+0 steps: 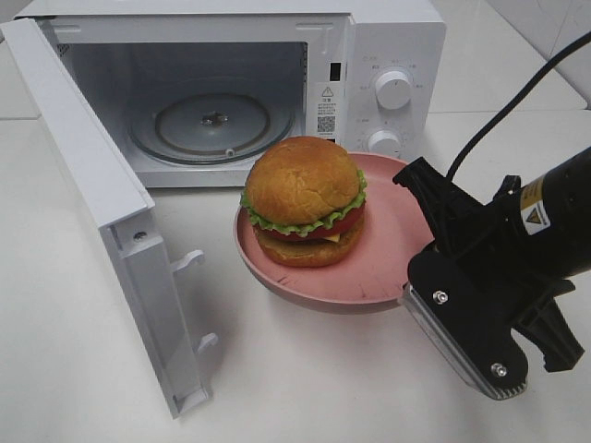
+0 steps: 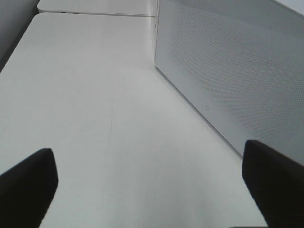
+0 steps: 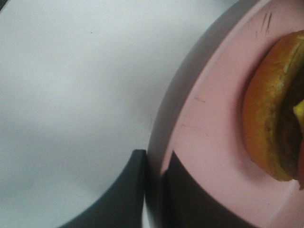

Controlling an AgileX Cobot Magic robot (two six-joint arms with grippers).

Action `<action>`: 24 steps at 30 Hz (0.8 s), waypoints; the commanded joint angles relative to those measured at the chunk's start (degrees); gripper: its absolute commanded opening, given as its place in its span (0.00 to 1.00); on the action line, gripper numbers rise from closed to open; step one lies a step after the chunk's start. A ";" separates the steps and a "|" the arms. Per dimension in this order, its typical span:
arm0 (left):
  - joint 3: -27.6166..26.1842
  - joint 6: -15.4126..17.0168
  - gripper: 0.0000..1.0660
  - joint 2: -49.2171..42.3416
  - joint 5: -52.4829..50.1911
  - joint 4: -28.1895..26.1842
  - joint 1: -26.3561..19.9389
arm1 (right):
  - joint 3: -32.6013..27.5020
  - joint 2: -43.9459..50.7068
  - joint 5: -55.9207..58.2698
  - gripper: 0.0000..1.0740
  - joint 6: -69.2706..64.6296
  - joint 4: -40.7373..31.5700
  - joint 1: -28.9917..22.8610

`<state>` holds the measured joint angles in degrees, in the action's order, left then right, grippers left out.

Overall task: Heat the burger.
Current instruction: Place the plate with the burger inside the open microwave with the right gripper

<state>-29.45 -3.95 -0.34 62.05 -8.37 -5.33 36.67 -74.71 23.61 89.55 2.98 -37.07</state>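
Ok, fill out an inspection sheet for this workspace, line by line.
Surface: white table.
Job's things: burger sits on pink plate, in front of the microwave; door open, glass turntable empty.
Clutter: nothing seen.
Grippers: right gripper shut on the plate's rim; left gripper open above the table, holding nothing.
Cables: black cable runs from the right arm out of the high view's top right.
Surroundings: nothing seen.

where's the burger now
The burger is central in the exterior high view, on the pink plate in front of the open microwave; the right pincer grips its rim.
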 commanded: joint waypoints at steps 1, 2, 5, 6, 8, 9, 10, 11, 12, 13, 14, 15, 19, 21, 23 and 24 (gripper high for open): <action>0.00 0.00 0.92 -0.92 -0.86 -0.06 -0.17 | 3.27 0.63 -2.81 0.03 -1.60 0.23 0.11; 0.00 0.00 0.92 -0.92 -0.86 -0.06 -0.17 | 3.27 0.63 -2.81 0.03 -1.60 0.23 0.11; 0.00 0.00 0.92 -0.92 -0.86 -0.06 -0.17 | 4.98 -0.06 -2.18 0.03 -1.60 0.23 0.11; 0.00 0.00 0.92 -0.92 -0.86 -0.06 -0.17 | 6.07 -0.97 -1.43 0.03 -1.60 0.23 0.11; 0.00 0.00 0.92 -0.92 -0.86 -0.06 -0.17 | 7.33 -2.18 -1.26 0.03 -1.60 0.23 0.11; 0.00 0.00 0.92 -0.92 -0.86 -0.06 -0.17 | 7.33 -2.18 -1.26 0.03 -1.60 0.23 0.11; 0.00 0.00 0.92 -0.92 -0.86 -0.06 -0.17 | 8.02 -2.98 -1.20 0.03 -1.60 0.23 0.11; 0.00 0.00 0.92 -0.92 -0.86 -0.06 -0.17 | 9.40 -4.35 -1.20 0.03 -1.95 0.23 0.11; 0.00 0.00 0.92 -0.92 -0.86 -0.06 -0.17 | 9.40 -4.35 -1.20 0.03 -1.95 0.23 0.11; 0.00 0.00 0.92 -0.92 -0.86 -0.06 -0.17 | 10.77 -5.56 -1.20 0.03 -2.01 0.23 0.11; 0.00 0.00 0.92 -0.92 -0.86 -0.06 -0.17 | 10.77 -5.56 -1.20 0.03 -2.01 0.23 0.11; 0.00 0.00 0.92 -0.92 -0.86 -0.06 -0.17 | 11.52 -6.19 -1.20 0.03 -2.01 0.23 0.11; 0.00 0.00 0.92 -0.92 -0.86 -0.06 -0.17 | 14.15 -8.37 -0.63 0.03 -2.01 0.23 0.00; 0.00 0.00 0.92 -0.92 -0.86 -0.06 -0.17 | 15.70 -10.14 -0.34 0.03 -2.01 -0.06 0.00; 0.00 0.00 0.92 -0.92 -0.86 -0.06 -0.17 | 16.73 -11.06 -0.29 0.03 -1.95 -1.43 0.00; 0.00 0.00 0.92 -0.92 -0.86 -0.06 -0.17 | 16.73 -11.06 -0.29 0.03 -1.95 -1.43 0.00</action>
<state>-29.45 -3.95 -0.34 62.05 -8.37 -5.33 52.37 -86.12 26.13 88.18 2.35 -37.07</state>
